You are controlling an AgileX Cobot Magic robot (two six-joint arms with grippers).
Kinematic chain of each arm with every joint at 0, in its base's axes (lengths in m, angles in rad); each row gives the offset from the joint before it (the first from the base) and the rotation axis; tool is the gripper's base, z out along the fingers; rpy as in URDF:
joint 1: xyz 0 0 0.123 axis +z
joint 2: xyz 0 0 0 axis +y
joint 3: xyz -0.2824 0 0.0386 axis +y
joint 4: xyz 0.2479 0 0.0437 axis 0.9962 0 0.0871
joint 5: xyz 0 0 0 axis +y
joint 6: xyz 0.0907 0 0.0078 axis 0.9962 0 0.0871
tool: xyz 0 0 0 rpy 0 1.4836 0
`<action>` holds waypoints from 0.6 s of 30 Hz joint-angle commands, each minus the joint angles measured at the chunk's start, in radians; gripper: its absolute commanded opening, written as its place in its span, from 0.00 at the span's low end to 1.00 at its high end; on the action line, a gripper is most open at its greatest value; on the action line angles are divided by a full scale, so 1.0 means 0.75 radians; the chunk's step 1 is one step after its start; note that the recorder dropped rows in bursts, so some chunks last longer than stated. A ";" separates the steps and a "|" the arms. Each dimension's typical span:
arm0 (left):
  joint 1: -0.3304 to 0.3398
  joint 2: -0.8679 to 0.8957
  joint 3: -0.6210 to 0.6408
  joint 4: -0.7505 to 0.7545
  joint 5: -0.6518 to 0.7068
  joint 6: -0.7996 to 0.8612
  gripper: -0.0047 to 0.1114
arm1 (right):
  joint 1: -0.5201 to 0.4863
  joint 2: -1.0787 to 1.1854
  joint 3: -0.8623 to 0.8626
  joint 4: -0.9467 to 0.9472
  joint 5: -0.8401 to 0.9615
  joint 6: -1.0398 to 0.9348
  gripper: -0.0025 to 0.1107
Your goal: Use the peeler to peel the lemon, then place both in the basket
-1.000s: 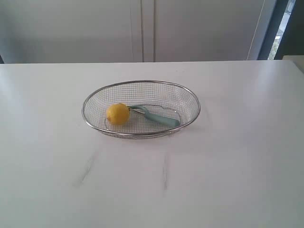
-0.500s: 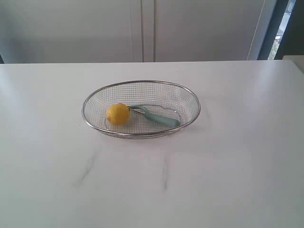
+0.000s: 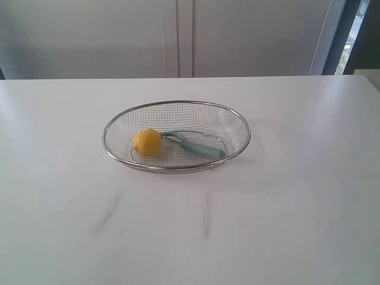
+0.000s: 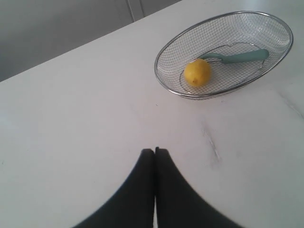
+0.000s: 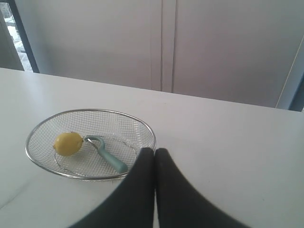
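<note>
Lying in the basket [image 3: 228,122], lemon [image 3: 147,142] beside peeler [image 3: 199,147]; left claw [image 4: 155,151] and right claw [image 5: 155,151] clenched.

A white table [image 3: 297,208] stands before pale cabinet doors [image 3: 178,35].

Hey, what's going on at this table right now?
Nothing is being handled. The lemon and the peeler both lie inside the wire basket on the white table, the peeler's blade end beside the lemon. The left gripper and right gripper are shut and empty, back from the basket.
</note>
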 commanded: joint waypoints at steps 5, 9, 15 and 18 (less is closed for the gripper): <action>0.072 -0.178 0.239 -0.044 -0.378 -0.022 0.04 | -0.001 -0.008 0.004 -0.004 -0.006 0.004 0.02; 0.228 -0.312 0.703 -0.286 -0.962 -0.071 0.04 | -0.001 -0.008 0.004 -0.004 -0.006 0.004 0.02; 0.352 -0.426 1.130 -0.438 -1.224 -0.206 0.04 | -0.001 -0.008 0.004 -0.004 -0.006 -0.002 0.02; 0.387 -0.487 1.130 -0.396 -0.958 -0.101 0.04 | -0.001 -0.008 0.004 -0.004 -0.006 -0.003 0.02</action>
